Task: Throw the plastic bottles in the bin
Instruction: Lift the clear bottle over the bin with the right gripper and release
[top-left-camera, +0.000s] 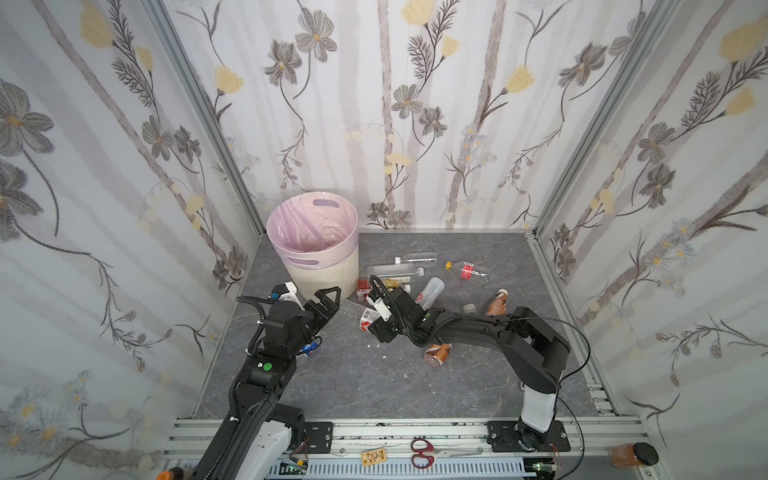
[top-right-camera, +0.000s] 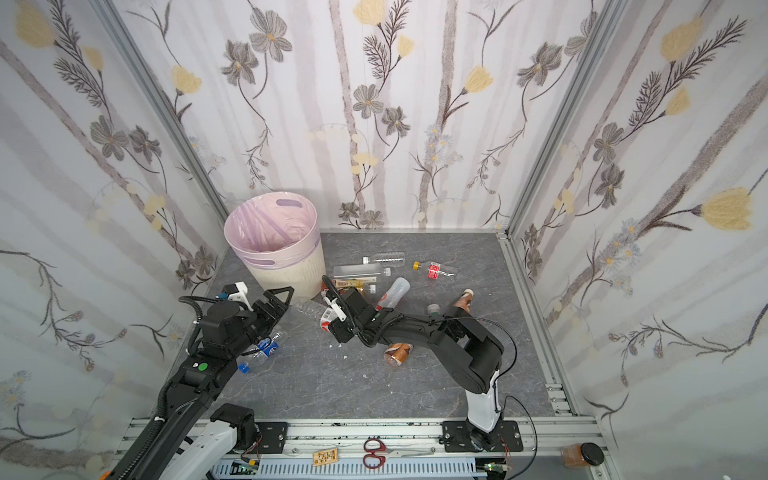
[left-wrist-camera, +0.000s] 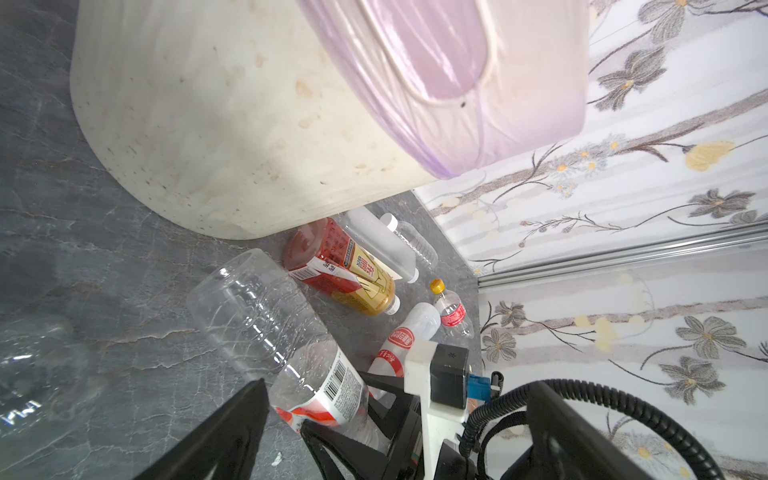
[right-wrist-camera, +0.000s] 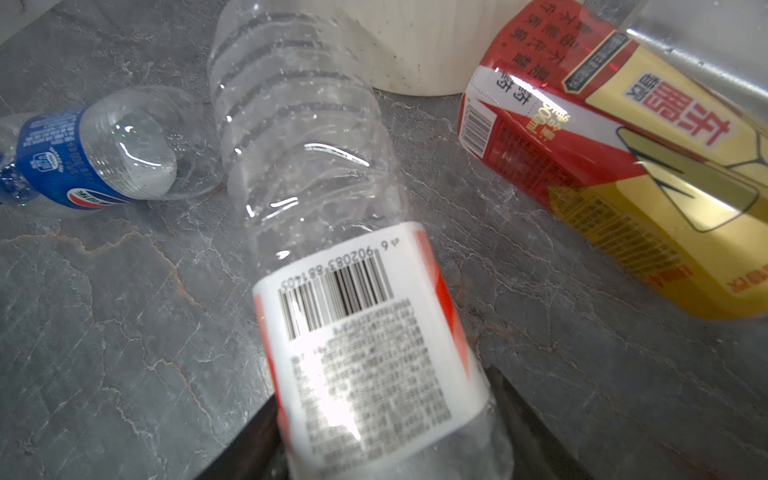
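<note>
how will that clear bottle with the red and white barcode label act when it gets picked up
The clear bottle looks empty, with only droplets inside, so it is probably very light. Its thin ribbed wall may dent under a squeeze. Round and on its side on the grey tabletop, it would likely roll if nudged or released.

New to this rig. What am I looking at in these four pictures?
Two robot arms work over a grey table, each ending in a two-finger gripper. Two pictures come from one overhead stereo camera; the other two from cameras on the wrists. The bin, lined with a pink bag, stands at the back left. Bottles lie scattered beside it. The left gripper is open and empty, near the bin's base. The right gripper is shut on a clear bottle at its labelled end.
</note>
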